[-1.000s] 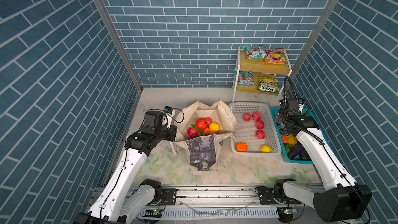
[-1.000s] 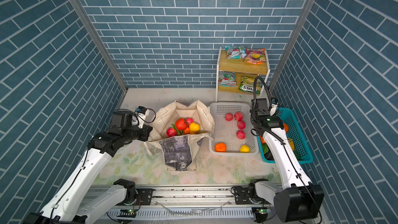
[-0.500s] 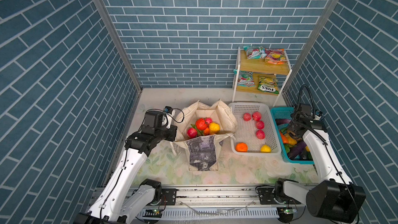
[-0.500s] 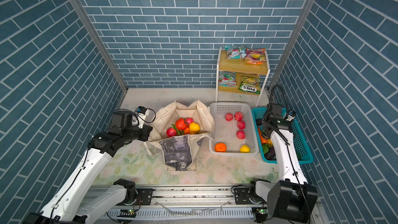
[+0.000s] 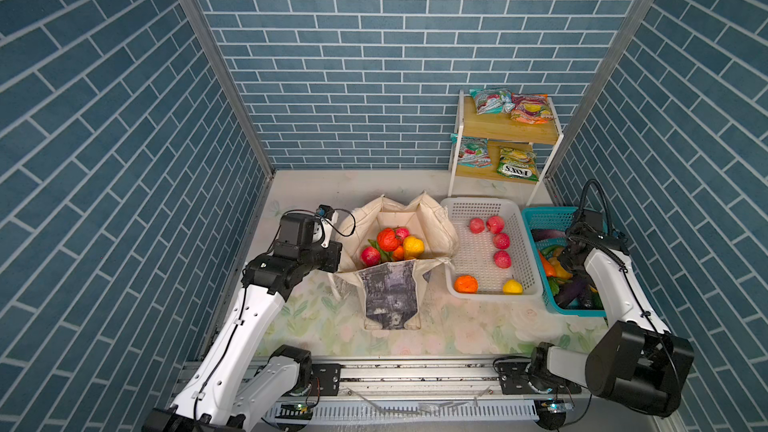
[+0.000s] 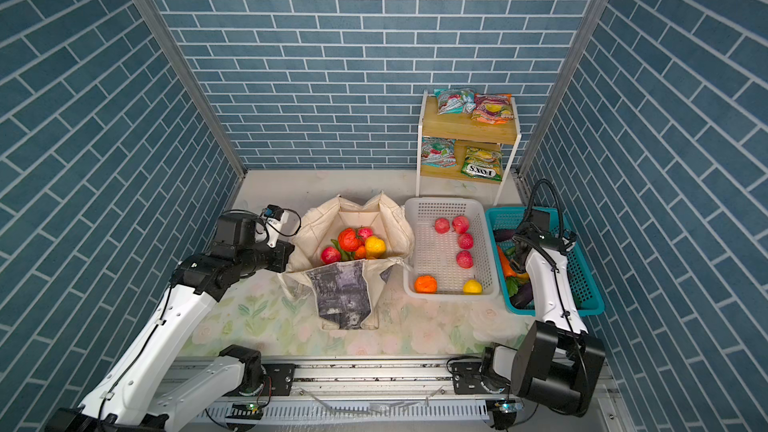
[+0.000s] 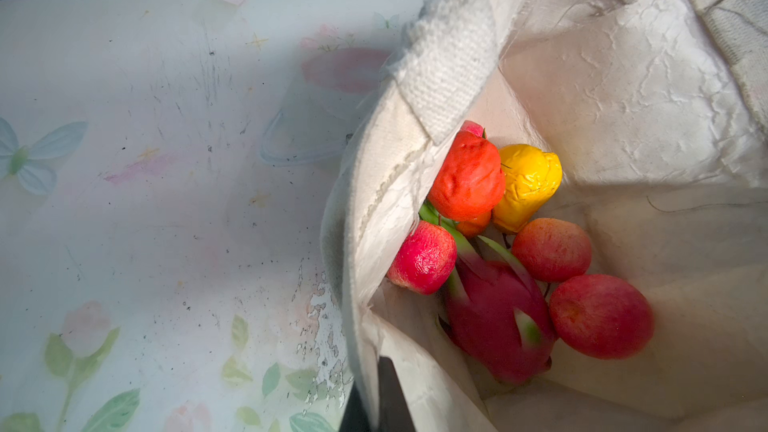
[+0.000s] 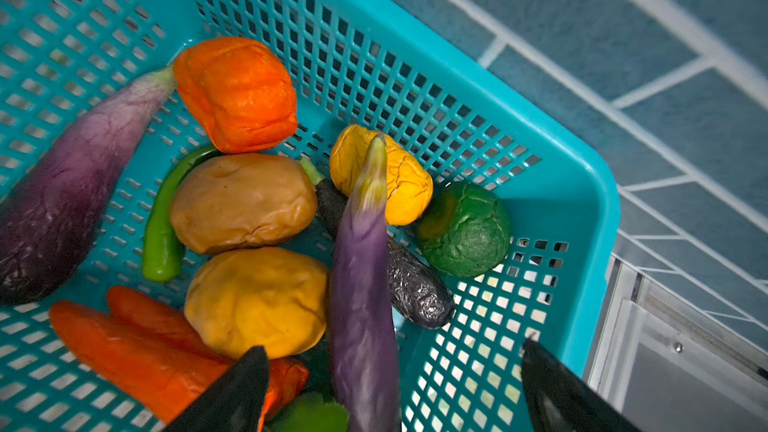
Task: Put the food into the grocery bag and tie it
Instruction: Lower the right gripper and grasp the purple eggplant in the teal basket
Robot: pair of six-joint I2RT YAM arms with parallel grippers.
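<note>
The tabletop, pale w/ a floral print, is seen scuffed and flaking beside the bag in the left wrist view. Set directly on it, left to right in both top views: grocery bag, white basket pressed against the bag's side, teal basket just beside that. A wood-and-white shelf unit is stood at the back right corner, w/ snack packets laid on both tiers.

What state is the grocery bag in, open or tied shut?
Open: the grocery bag gapes wide, with fruit showing inside in both top views.
</note>
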